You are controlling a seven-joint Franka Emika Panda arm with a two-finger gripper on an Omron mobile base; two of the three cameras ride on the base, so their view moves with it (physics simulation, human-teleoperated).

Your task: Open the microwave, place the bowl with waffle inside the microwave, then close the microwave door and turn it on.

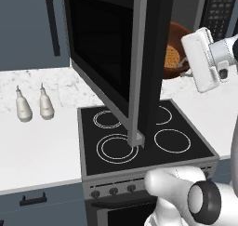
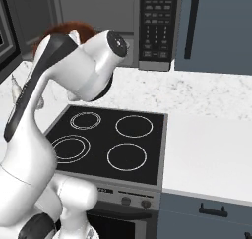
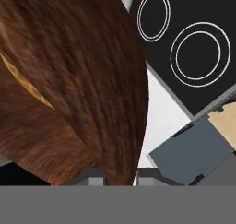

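The microwave door (image 1: 116,48) stands swung wide open, its dark glass and grey frame reaching out over the stove. The microwave (image 2: 156,26) shows its keypad strip (image 1: 221,11) on the right. The reddish-brown bowl (image 1: 179,39) hangs in the air, tilted, in front of the open microwave, with the golden waffle (image 1: 172,56) in it. My gripper (image 1: 187,61) is shut on the bowl's rim from the right. In the hand view the bowl's wooden wall (image 3: 69,80) sits close up, and the rim runs down between my gripper's (image 3: 120,177) tips. The bowl (image 2: 74,30) peeks out behind my arm.
The black four-ring stovetop (image 1: 139,136) lies below the open door, with oven knobs (image 1: 113,190) on its front. Two small white bottles (image 1: 32,105) stand on the marble counter (image 1: 37,146) to the left. More white counter (image 2: 211,149) stretches right of the stove.
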